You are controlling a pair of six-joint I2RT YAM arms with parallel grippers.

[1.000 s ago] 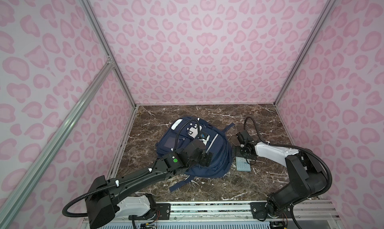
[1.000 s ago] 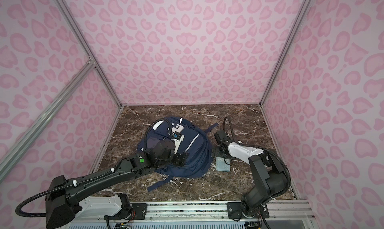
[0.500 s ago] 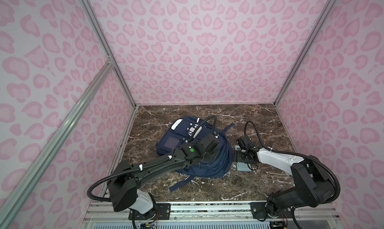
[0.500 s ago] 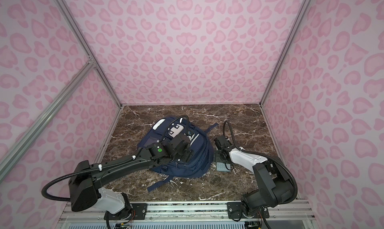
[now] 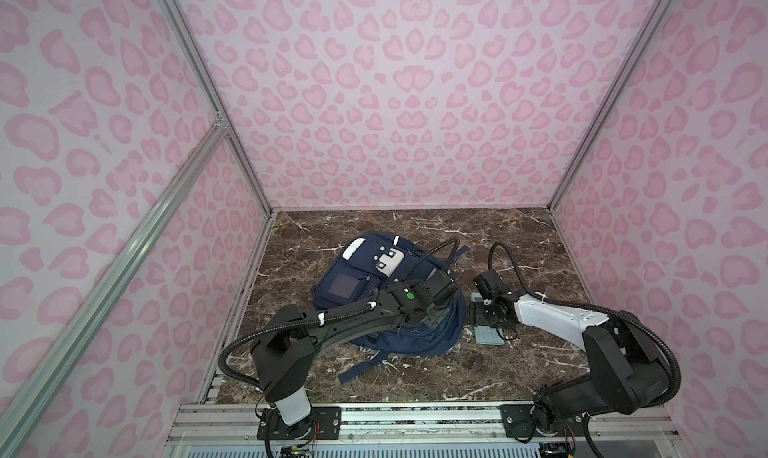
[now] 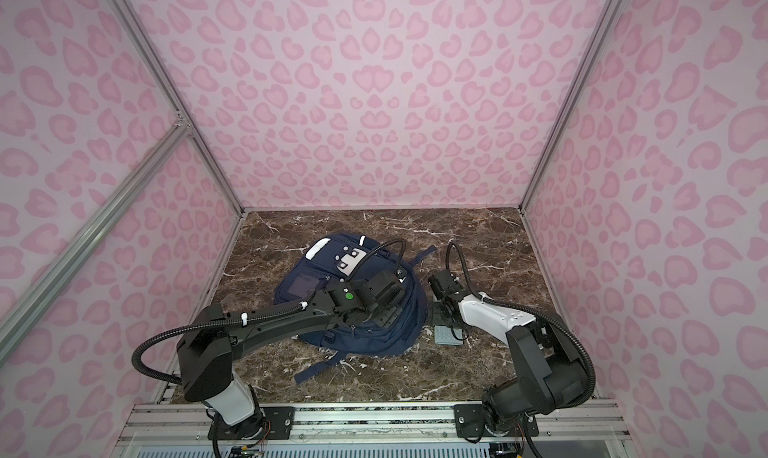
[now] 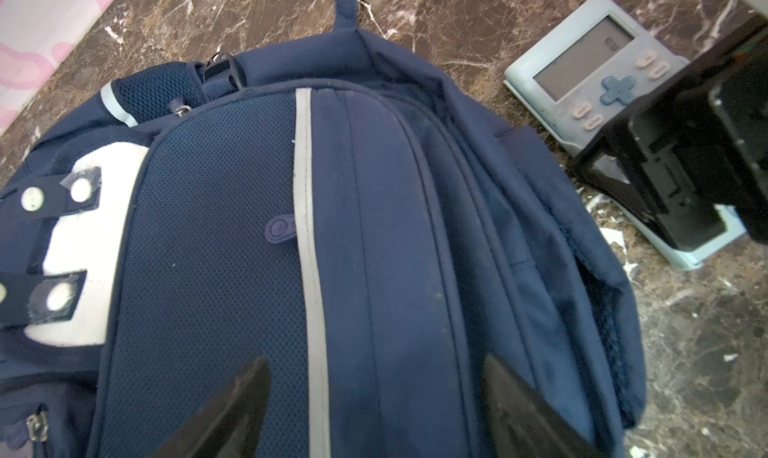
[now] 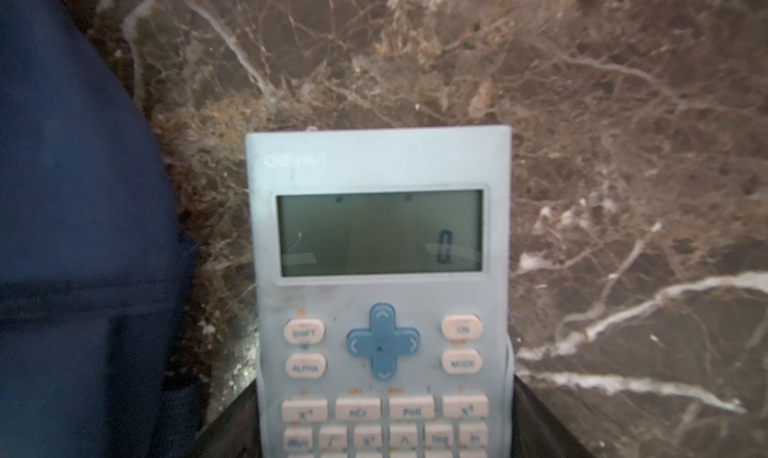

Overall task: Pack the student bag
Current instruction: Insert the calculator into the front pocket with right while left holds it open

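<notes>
The student bag (image 5: pixel 353 285) (image 6: pixel 303 285), a navy backpack with grey stripes and a white patch, lies flat in the middle of the marble table. My left gripper (image 5: pixel 434 316) (image 7: pixel 374 360) hovers open over the bag's right half (image 7: pixel 374 227), its fingers either side of a grey stripe with nothing held. A light-blue calculator (image 5: pixel 490 335) (image 6: pixel 446 337) (image 8: pixel 380 235) lies on the table just right of the bag (image 8: pixel 75 227). My right gripper (image 5: pixel 488 312) (image 8: pixel 384 418) is shut on it, one finger against each long side. The calculator (image 7: pixel 582 73) also shows in the left wrist view.
A loose navy strap (image 5: pixel 357 370) trails from the bag toward the front rail (image 5: pixel 415 418). Pink-patterned walls close in the table on the left, back and right. Bare marble (image 5: pixel 540 244) lies behind and to the right of the calculator.
My left gripper has travelled rightward across the bag. The right gripper's jaws have narrowed onto the calculator's sides; calculator and bag have stayed put.
</notes>
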